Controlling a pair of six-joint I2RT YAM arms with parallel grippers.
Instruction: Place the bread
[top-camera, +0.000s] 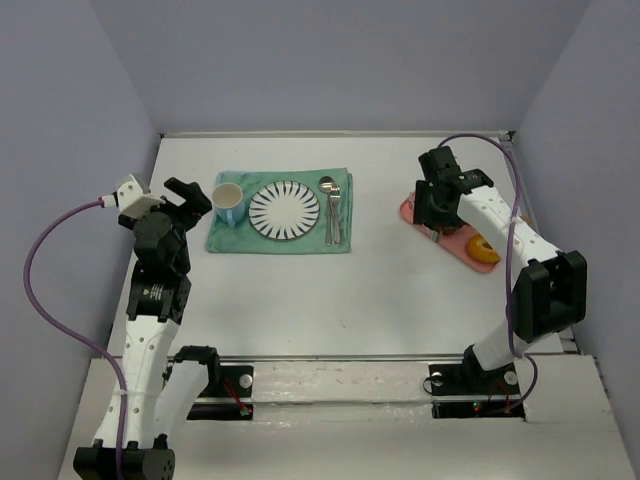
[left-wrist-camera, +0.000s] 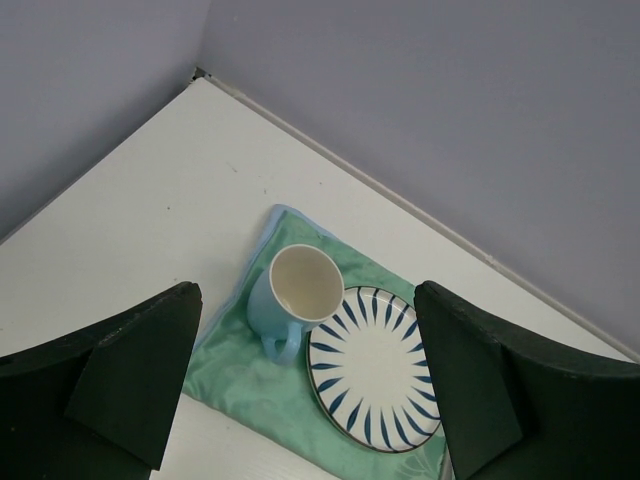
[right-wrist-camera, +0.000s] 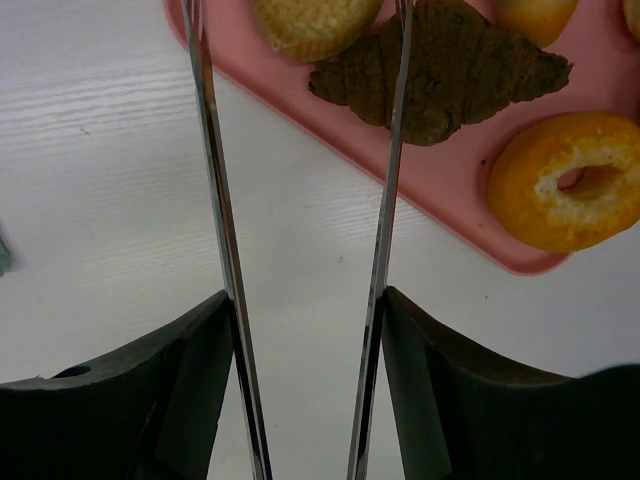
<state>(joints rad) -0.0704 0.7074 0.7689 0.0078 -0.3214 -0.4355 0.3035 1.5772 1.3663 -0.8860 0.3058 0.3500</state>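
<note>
From above, the right tool (top-camera: 437, 222) hangs over the pink tray (top-camera: 412, 212). The left wrist view shows the left tool (left-wrist-camera: 305, 385) spread beside the mat. Right wrist: tongs blades parted around the bread (right-wrist-camera: 312, 22); they should close centred, gently.

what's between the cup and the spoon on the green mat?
The blue-striped plate sits between the cup and the spoon, all on the green mat; clearest in the top view.
</note>
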